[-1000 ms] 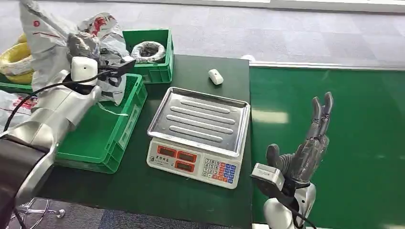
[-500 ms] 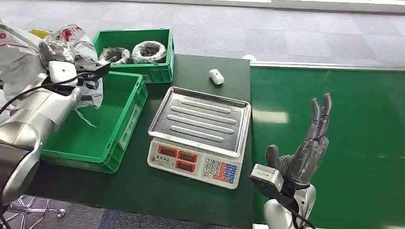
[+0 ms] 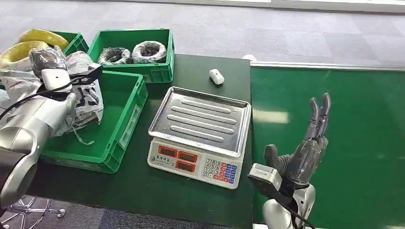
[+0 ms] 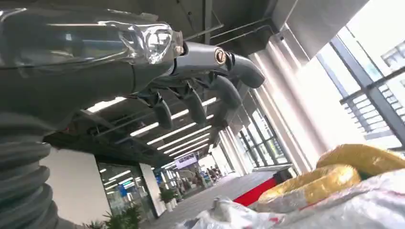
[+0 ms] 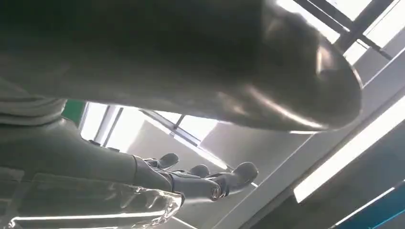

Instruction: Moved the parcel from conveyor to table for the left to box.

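Start at the far left. Your left hand [image 3: 47, 59] is up over the near green box [image 3: 125, 125], and the parcel [image 3: 83, 98], a crinkly grey bag with dark print, sags down from it against the box's left side. In the left wrist view the fingers [image 4: 191, 102] bend down toward the crumpled bag below them, but you cannot tell from these pictures if they grip the bag or are letting go. The bag hangs low into the box, so it looks like this is the drop into the box, and that step seems almost done.

Behind that hand sit yellow rolls [image 3: 33, 40] in another bin. A second green box [image 3: 143, 52] at the back holds dark wrapped rings.

Move right. The scale [image 3: 198, 131] sits in the middle of the dark table [image 3: 191, 195], and its shiny tray has nothing on it. It is likely there so a parcel can be weighed on the way. A small white thing [image 3: 216, 76] lies behind it.

Now the right side. Your right hand [image 3: 305, 152] stands over the green conveyor [image 3: 344, 119], fingers pointing up and spread, holding nothing. It looks ready there for the next parcel to ride along the belt.
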`<state>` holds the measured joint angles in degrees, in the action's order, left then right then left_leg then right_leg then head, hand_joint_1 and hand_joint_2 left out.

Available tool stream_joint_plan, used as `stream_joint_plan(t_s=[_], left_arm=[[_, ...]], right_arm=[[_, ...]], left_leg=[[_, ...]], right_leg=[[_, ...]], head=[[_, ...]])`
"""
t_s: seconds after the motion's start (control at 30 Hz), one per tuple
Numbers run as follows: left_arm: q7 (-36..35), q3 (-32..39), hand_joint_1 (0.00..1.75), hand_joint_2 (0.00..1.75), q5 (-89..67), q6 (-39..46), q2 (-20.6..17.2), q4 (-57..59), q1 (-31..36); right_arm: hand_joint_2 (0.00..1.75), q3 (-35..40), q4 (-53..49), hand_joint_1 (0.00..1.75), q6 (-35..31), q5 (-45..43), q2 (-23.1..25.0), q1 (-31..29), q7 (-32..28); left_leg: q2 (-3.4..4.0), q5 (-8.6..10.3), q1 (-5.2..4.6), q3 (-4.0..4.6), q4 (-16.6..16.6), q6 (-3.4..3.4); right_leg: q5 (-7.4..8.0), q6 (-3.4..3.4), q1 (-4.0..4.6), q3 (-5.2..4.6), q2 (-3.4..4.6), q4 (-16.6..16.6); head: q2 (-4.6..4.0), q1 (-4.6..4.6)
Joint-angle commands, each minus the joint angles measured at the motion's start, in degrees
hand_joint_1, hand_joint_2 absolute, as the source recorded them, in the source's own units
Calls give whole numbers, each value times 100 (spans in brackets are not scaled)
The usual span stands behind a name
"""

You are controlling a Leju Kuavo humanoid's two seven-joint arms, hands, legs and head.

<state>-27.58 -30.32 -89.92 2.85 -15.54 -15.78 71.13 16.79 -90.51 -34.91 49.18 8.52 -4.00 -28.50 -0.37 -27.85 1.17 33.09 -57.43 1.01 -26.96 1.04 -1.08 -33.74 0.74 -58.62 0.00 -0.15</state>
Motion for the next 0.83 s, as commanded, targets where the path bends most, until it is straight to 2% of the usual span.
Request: stream_joint_plan(t_s=[0.03,0.13,0.17,0.2,0.23,0.4,0.47,0.5,0.53,0.57,0.6,0.67,0.7,0.73,0.77,0.83], left_arm=[[164,666,0,175,-5,1018,237,-82,311],[174,654,0,175,-8,1014,221,-81,295],[254,896,0,175,8,1923,222,-277,227],[301,917,0,175,-8,2107,240,-372,313],[298,916,0,0,-8,2199,248,-491,364],[547,1149,0,0,-8,3130,303,-1383,385],[1026,1646,0,0,-8,3694,497,-2168,118],[1603,2061,0,0,238,3715,714,-3289,-297],[2729,2665,0,0,1065,3715,1186,-4509,-836],[4005,3045,0,0,2362,3715,1665,-4863,-1159],[4988,2780,0,0,4256,3494,1916,-5429,-1609],[5596,2075,0,0,6165,3054,1936,-6541,-2594],[6159,1649,0,0,7164,2886,1911,-7208,-3406],[6306,1461,0,0,7207,3055,1865,-7402,-3777],[6351,1289,0,0,7292,3242,1760,-7453,-3890],[6363,1285,0,0,7384,3286,1674,-7403,-3819]], right_arm=[[0,-113,-2,0,50,51,23,-5,54],[0,-113,-4,0,49,52,21,-3,54],[0,-112,-21,0,36,60,20,9,63],[0,-104,-57,0,27,68,8,35,81],[0,-95,-69,0,14,71,0,49,92],[0,-44,-53,0,-110,67,-37,79,153],[0,-44,-46,0,-186,68,-46,96,181],[0,-55,-50,0,-234,71,-45,102,190],[0,-66,-54,0,-291,72,-60,115,200],[0,-72,-50,0,-358,57,-97,109,209],[0,-32,-54,0,-291,-248,-179,51,117],[0,-71,-18,0,-213,-665,-260,-37,-90],[0,-116,-41,0,-170,-915,-257,-33,-281],[0,-148,-43,0,-173,-951,-252,-18,-324],[0,-164,-50,0,-171,-959,-239,-6,-358],[0,-160,-59,0,-178,-954,-226,10,-369]], left_leg=[[-11,5,4,8,0,-6],[-1,4,3,3,1,-5],[1,6,1,0,6,-6],[3,4,2,3,2,-5],[-3,6,4,7,1,-6],[-8,3,4,13,-4,-7],[-6,4,6,10,-1,-11],[-9,6,5,12,-2,-8],[-17,8,4,12,2,-5],[-38,12,4,13,4,-9],[-57,19,0,4,20,-16],[-55,18,-4,-9,23,-16],[-35,10,-10,-11,18,-12],[-41,16,-18,-39,47,-20],[-12,6,-26,-38,39,-14],[61,-22,-35,-44,24,-14]], right_leg=[[2,-9,7,-1,-20,3],[3,-7,5,-1,-9,3],[4,-9,4,1,-11,5],[3,-7,4,-2,-8,2],[4,-10,7,-2,-17,3],[1,-6,6,-8,-16,0],[4,-9,10,-1,-19,5],[3,-7,8,-4,-22,4],[2,-5,6,-2,-27,6],[0,-5,6,4,-48,14],[2,-4,5,21,-70,32],[3,-2,-1,28,-65,39],[1,2,-9,24,-43,29],[5,3,-16,57,-49,59],[3,3,-26,46,-15,41],[4,-1,-36,24,49,22]], head=[[0,0],[0,-2],[0,-2],[0,-2],[0,-2],[0,-2],[0,-2],[0,0],[0,-2],[0,0],[0,-2],[0,-4],[0,0],[0,0],[0,2],[0,-7]])
